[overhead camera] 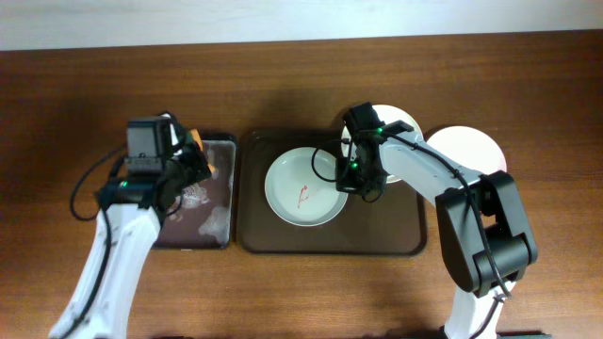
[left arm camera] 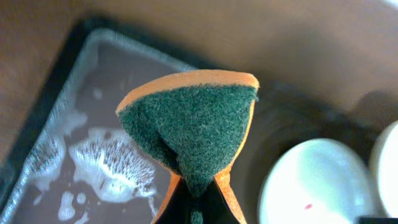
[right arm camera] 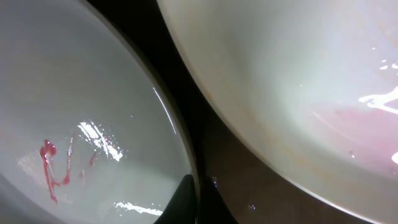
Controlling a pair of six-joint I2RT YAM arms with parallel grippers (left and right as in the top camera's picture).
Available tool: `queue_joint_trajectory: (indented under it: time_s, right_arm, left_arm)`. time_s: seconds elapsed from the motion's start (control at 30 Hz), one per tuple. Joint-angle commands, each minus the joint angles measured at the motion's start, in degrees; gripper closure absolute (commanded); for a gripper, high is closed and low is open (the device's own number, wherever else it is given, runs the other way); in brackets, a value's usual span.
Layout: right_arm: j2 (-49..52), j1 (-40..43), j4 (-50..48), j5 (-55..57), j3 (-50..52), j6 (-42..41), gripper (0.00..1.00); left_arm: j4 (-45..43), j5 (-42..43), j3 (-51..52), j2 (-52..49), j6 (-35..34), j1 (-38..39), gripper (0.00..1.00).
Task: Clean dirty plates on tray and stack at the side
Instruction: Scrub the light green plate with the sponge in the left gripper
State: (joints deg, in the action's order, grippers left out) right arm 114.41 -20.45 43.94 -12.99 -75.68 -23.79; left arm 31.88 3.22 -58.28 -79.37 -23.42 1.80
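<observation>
**Station check: sponge held on the left, right arm at the plate rim**

1. The left fingers (left arm camera: pixel 191 211) are narrowed onto the sponge (left arm camera: pixel 193 124) and pinch its lower end. The green scouring face is turned to the wrist camera, with the orange backing along the top edge and down both sides.
2. The sponge hangs over the black tray (overhead camera: pixel 222 202). White foam (left arm camera: pixel 106 165) lies in patches on that tray's floor.
3. The right wrist view shows both dark tips of the right fingers (right arm camera: pixel 186 202), at the rim of the smeared plate (overhead camera: pixel 294 202). They are closed on that rim.
4. The smeared plate lies flat in the left half of the brown tray (overhead camera: pixel 377 237) and has a thin red mark near its centre.
5. The second plate (overhead camera: pixel 400 121) is at the brown tray's far right corner, mostly hidden by the right arm. In the right wrist view it sits just beside the smeared plate with a strip of dark tray floor between them, and it shows a faint pink film. I cannot tell whether it lies wholly inside the rim.
6. The third plate (overhead camera: pixel 471 149) rests on the wooden surface (overhead camera: pixel 57 104) to the right of the brown tray. The black tray lies just left of the brown one.
</observation>
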Motion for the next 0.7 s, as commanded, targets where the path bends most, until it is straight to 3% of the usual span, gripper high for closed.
queue_joint_trajectory:
  time_s: [0.0,0.1,0.23,0.3,0.4,0.53,0.67]
  right_arm:
    - [-0.6,-0.2,0.4,0.6,0.3,0.0,0.96]
    - [-0.6,-0.2,0.4,0.5,0.3,0.0,0.96]
    - [-0.6,-0.2,0.4,0.5,0.3,0.0,0.96]
    - [-0.6,-0.2,0.6,0.5,0.3,0.0,0.96]
    - [-0.6,-0.2,0.9,0.5,0.3,0.0,0.96]
    - [-0.6,-0.2,0.9,0.5,0.3,0.0,0.96]
    - [-0.6,-0.2,0.9,0.5,0.3,0.0,0.96]
  left_arm:
    - [1.8,0.0,0.3,-8.2,-0.1,-0.1,1.00]
    - [2.9,0.0,0.3,-13.2,1.2,-0.1,1.00]
    - [7.9,0.1,-3.6,-13.1,7.9,-0.1,1.00]
    - [12.3,8.8,-8.2,-13.1,18.7,0.5,1.00]
    - [10.9,14.0,-9.5,-13.1,23.1,4.3,1.00]
    - [4.7,13.9,-9.4,-14.3,20.2,14.0,1.00]
    - [-2.6,15.2,-9.4,-20.4,5.6,20.6,1.00]
